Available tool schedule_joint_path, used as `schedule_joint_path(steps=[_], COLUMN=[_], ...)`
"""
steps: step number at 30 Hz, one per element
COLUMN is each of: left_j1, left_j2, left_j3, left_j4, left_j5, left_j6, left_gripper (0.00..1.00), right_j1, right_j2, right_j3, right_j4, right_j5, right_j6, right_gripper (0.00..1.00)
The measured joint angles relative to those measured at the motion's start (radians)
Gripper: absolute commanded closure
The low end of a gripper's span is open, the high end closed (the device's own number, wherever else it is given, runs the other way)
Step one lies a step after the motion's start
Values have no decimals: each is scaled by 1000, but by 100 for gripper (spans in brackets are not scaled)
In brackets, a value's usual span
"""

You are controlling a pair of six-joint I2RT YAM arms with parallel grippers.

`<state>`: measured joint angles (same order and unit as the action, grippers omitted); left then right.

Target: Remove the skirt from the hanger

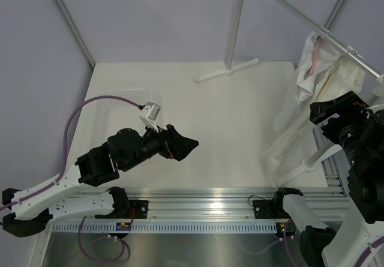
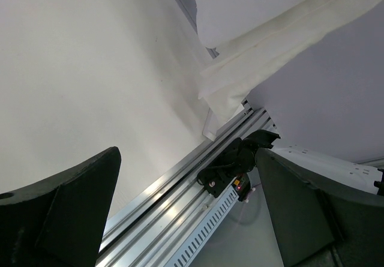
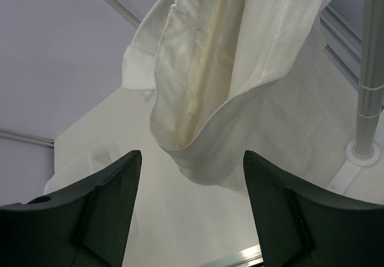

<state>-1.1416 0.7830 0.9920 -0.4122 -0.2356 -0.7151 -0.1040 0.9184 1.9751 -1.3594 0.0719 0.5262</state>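
A cream-white skirt [image 1: 312, 93] hangs from a hanger [image 1: 354, 56] on the slanted rail [image 1: 312, 22] at the right; its hem hangs above the table. In the right wrist view the skirt [image 3: 234, 75] hangs just ahead, its lower fold above the open jaws. My right gripper [image 1: 327, 112] is raised beside the skirt, open and empty [image 3: 191, 159]. My left gripper [image 1: 186, 146] is over the table's middle left, open and empty [image 2: 189, 159]. The skirt's hem [image 2: 264, 45] shows far off in the left wrist view.
The white rack's upright pole [image 1: 235, 27] and foot [image 1: 227, 70] stand at the back of the white table [image 1: 180, 99]. Another rack foot [image 1: 309, 162] is at the front right. An aluminium rail [image 1: 198, 198] runs along the near edge. Grey curtain walls surround the table.
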Motion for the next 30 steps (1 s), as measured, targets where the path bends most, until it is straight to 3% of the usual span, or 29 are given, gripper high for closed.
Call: schedule_joint_path(steps=[9,21,24,30], left_j1=[0,0,0,0], left_j2=[-1,-1,3,23], left_j3=[-23,-24,-24,-24], left_j4=[-9,-9,-8,-8], left_j5=[-4,-5,-5,-4], left_j6=[5,10,11,12], left_gripper=[1,1,1,1], right_j1=[0,0,0,0], right_j2=[-33,12,16,-11], right_j3=[-124,-131,-146,-227], right_j4=[-1,0,0,2], right_j5=[0,45,75,127], right_j6=[-13,-51,-66,-106], right_gripper=[25,25,32,35])
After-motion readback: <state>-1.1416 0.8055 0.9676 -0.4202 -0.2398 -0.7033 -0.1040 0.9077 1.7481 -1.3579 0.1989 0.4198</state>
